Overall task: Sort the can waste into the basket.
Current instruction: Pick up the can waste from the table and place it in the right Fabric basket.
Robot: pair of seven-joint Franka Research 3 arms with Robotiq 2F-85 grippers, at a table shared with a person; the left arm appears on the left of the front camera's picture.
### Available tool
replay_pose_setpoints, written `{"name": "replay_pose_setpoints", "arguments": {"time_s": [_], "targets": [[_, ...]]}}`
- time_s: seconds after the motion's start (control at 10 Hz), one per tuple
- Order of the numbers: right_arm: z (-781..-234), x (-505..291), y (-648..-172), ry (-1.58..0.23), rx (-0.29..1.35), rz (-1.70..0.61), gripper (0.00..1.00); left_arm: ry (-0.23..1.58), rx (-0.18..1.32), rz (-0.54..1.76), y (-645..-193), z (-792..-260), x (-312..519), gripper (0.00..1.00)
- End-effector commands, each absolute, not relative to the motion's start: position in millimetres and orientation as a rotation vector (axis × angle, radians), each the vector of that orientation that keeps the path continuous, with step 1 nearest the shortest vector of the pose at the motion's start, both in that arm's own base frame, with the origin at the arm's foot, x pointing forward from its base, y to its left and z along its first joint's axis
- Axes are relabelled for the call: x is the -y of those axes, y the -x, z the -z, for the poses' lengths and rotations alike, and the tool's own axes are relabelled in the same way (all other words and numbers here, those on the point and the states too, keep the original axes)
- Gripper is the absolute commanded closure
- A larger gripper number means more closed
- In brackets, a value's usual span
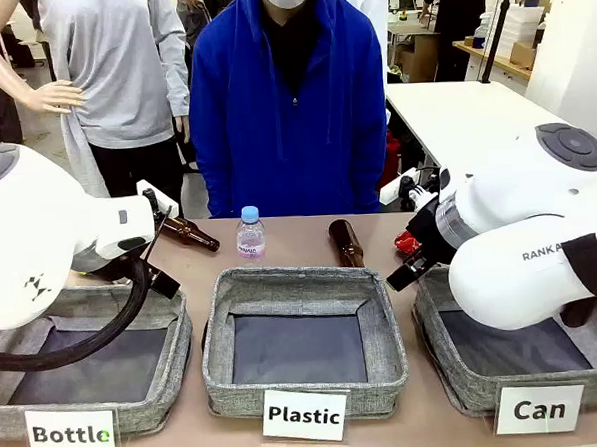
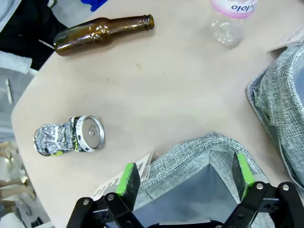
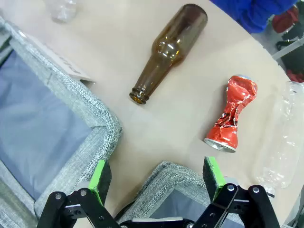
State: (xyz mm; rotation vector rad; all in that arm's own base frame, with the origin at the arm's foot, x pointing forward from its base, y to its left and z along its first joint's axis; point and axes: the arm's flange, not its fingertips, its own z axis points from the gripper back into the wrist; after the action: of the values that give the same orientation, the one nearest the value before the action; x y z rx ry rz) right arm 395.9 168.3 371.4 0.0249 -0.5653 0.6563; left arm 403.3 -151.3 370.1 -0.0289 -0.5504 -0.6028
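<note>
Front view, basket (image 1: 438, 361): robot's right, probably empty, partly hidden.
Right gripper (image 3: 156, 173): jaws apart, holding nothing.
Left gripper (image 2: 185, 173): jaws apart, holding nothing.
Red can (image 3: 231, 114): just beside clear bottle (image 3: 280, 137); a wide grab could snag that.
Silver can (image 2: 69, 136): far left, well apart from basket; a long carry risks a drop.

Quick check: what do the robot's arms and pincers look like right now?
The left arm and right arm are rounded white shells with grey joint caps. A black cable loops beneath the left; dark lettering marks the right. The left pincer and right pincer are black with silver bolts and bright green pads.
</note>
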Motion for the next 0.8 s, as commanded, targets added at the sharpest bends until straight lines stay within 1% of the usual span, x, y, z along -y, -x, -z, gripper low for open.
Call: {"name": "replay_pose_setpoints", "arguments": {"time_s": [0.0, 0.7], "targets": [[-371.4, -168.3, -395.9, -0.025, 0.565, -0.656, 0.0, 0.029, 0.551, 0.603, -403.3, -370.2, 151.3, 0.0], [-371.4, -168.3, -395.9, -0.025, 0.565, -0.656, 0.0, 0.029, 0.551, 0.603, -403.3, -370.2, 151.3, 0.0]]}}
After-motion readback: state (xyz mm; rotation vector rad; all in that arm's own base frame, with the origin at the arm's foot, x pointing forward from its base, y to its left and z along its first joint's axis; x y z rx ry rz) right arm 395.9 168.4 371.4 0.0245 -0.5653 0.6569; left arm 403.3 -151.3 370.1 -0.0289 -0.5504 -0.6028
